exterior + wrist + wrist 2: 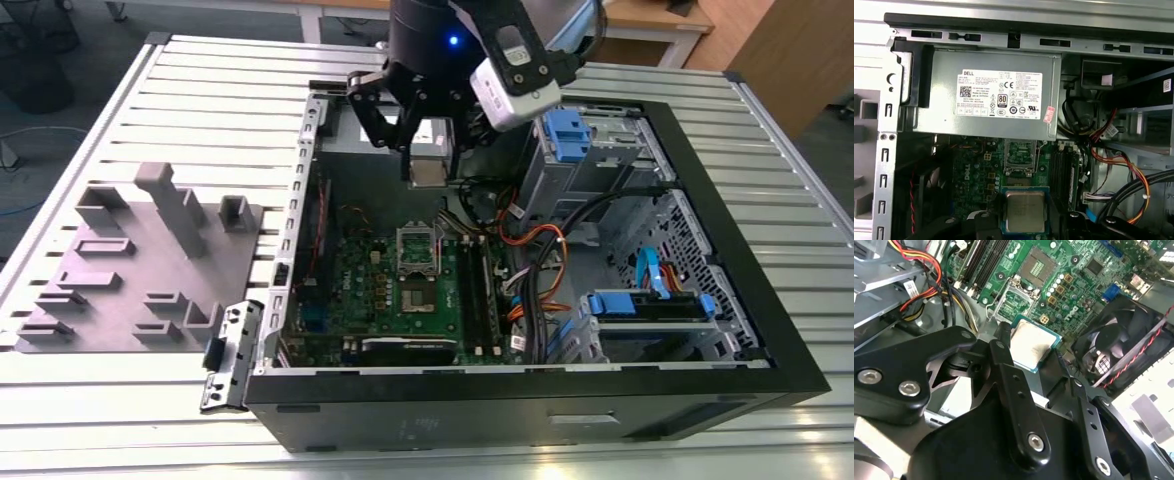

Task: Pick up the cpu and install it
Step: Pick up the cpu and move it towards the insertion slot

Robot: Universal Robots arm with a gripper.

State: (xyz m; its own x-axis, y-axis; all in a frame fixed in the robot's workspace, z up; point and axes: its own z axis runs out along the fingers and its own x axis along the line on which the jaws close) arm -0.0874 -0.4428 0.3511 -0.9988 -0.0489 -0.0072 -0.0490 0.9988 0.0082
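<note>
The black 2-fingered gripper (430,172) was clenched on the small flat square cpu (430,166) with a pale silver-grey metal top, 1 finger against each of 2 opposite edges. In the second wrist view the cpu (1033,342) sat between the black fingers (1002,347), its metal top facing the camera and its green rim showing round the edge. In the first wrist view the same chip (1025,211) lay flat between the fingers with its top facing the camera.

The cpu hung raised over the open black computer case (534,405), above the far end of the green circuit board (387,290) and near the grey metal power-supply box with a white label (984,95). It was not seated: the shiny rectangular metal socket frame (418,244) stood open on the board, apart from the chip.

A black round fan (1119,347) sat beside the board, and a bundle of orange, yellow and red wires (534,240) ran along the board's other side. The case rested on a slatted aluminium table (200,90), with a grey moulded fixture plate (134,270) on the exterior view's left.
</note>
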